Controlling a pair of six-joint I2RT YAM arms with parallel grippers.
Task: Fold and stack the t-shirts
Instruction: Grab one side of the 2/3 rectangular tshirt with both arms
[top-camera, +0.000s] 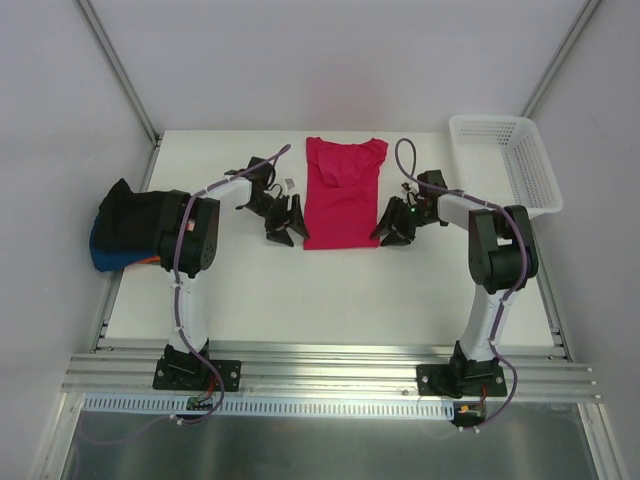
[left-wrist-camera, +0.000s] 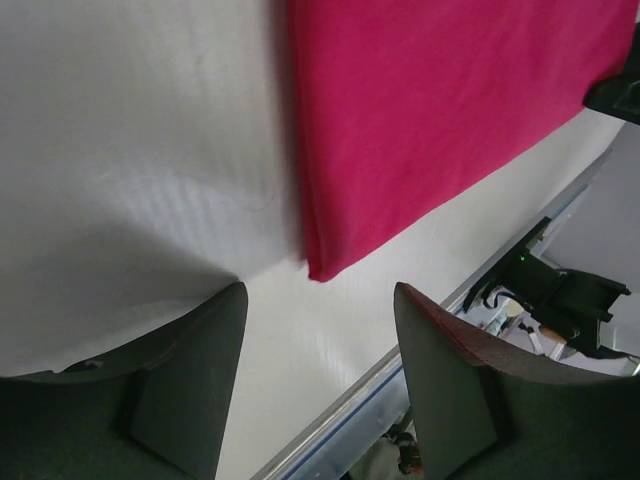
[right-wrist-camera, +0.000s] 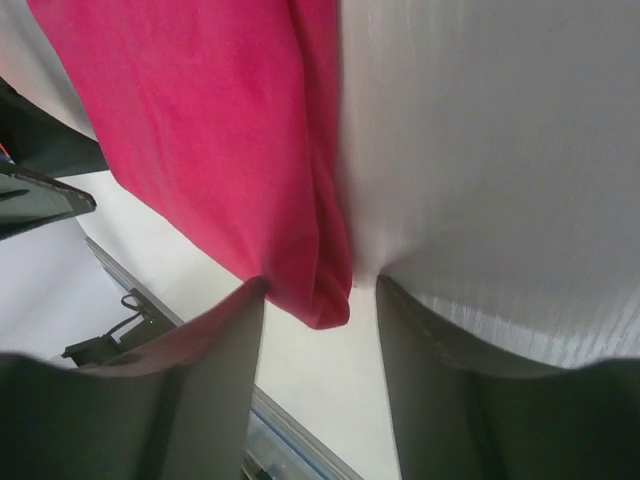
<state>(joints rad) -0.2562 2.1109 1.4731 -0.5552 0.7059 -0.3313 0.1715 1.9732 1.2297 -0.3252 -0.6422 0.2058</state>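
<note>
A crimson-pink t-shirt (top-camera: 342, 195) lies flat at the middle of the table, its sleeves folded in so it forms a long strip. My left gripper (top-camera: 285, 225) is low by its near left corner. In the left wrist view the gripper (left-wrist-camera: 318, 330) is open, with the shirt's corner (left-wrist-camera: 322, 262) just ahead of the fingertips and only bare table between them. My right gripper (top-camera: 393, 228) is at the near right corner. There the open gripper (right-wrist-camera: 320, 290) straddles the corner of the shirt (right-wrist-camera: 200, 120), and one finger (right-wrist-camera: 225, 350) touches the cloth's edge.
A pile of black, blue and orange shirts (top-camera: 120, 232) sits at the table's left edge, behind the left arm's elbow. A white mesh basket (top-camera: 505, 160) stands at the back right. The table's metal front rail (top-camera: 330, 375) runs along the near edge.
</note>
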